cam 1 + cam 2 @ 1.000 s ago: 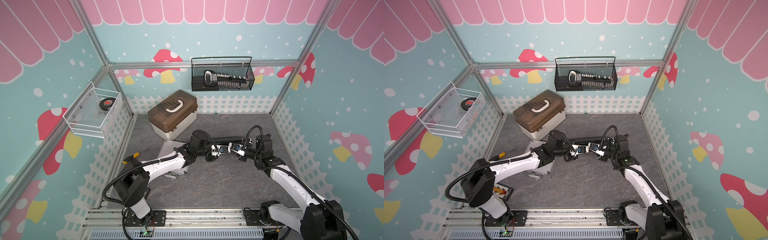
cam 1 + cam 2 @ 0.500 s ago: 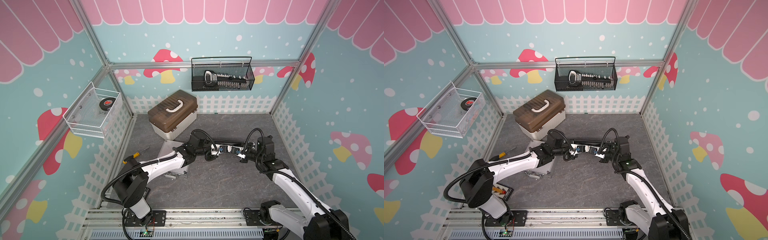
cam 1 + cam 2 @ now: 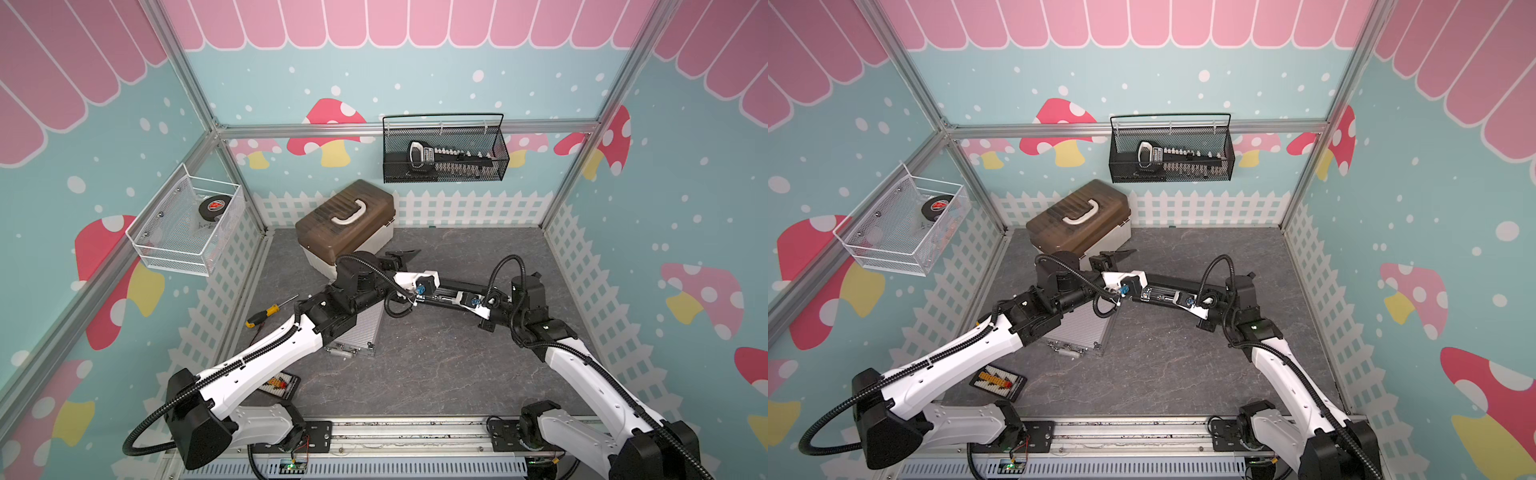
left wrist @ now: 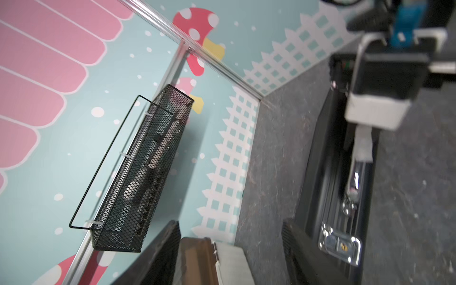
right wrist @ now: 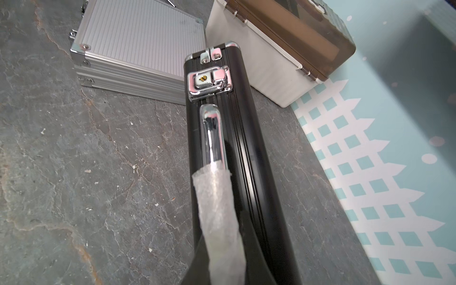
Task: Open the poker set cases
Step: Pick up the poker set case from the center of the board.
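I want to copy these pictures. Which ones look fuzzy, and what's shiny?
Left wrist view: fuzzy, worst near the black case and its latch. Right wrist view: sharp, with bright glare on the chrome handle. Both top views: clear and evenly lit.

This is a robot test cell, a staged lab booth rather than a lived-in room. A bare aluminium frame [image 3: 407, 126] holds flat printed wall panels [image 3: 457, 62]: teal with white dots and cartoon mushrooms, with a pink scalloped band on top and a white picket fence along the bottom. The grey stone-look floor [image 3: 436, 374] is boxed in on the left, right and far sides. At the near edge, a metal rail [image 3: 415, 434] carries a left arm [image 3: 266, 357] and a right arm [image 3: 582, 374], both white and black. A black mesh basket [image 3: 444, 149] hangs on the far wall and a white wire basket [image 3: 187, 224] on the left wall.
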Controlling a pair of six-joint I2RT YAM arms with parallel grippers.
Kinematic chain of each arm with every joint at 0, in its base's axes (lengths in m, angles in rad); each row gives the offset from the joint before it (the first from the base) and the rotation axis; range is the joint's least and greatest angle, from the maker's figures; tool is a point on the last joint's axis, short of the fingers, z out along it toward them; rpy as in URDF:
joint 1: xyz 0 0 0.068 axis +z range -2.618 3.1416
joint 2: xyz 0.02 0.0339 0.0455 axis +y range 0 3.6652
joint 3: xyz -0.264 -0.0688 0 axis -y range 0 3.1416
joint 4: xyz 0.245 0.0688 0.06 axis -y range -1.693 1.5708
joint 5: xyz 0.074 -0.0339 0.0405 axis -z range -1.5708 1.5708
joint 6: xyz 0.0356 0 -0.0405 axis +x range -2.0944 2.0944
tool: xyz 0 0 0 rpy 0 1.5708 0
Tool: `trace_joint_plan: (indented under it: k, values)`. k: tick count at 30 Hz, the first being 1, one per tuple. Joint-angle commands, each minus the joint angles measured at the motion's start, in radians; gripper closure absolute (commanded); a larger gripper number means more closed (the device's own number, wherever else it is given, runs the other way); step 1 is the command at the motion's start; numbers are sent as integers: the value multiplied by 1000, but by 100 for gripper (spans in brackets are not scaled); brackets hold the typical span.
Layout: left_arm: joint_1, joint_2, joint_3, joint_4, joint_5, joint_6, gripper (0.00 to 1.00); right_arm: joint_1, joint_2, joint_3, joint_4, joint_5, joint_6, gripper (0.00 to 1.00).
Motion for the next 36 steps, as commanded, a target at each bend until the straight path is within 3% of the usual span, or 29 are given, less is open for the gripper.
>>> trace_joint_plan:
  k: [1,13,18,24,31,36]
  values:
    - [0,11,-44,-145,-73,179,30,6,-57,26,101,-87,137,100]
    - [2,208,236,-508,6,150,26,8,-162,65,-52,-184,273,100]
    - [6,256,303,-538,86,184,26,8,-186,55,-103,-186,261,100]
    - [28,396,447,-708,144,192,26,7,-215,35,-111,-150,240,100]
    - [91,472,509,-752,279,185,25,6,-219,49,-149,-161,230,100]
    - [98,516,506,-750,269,230,27,5,-228,51,-149,-155,227,100]
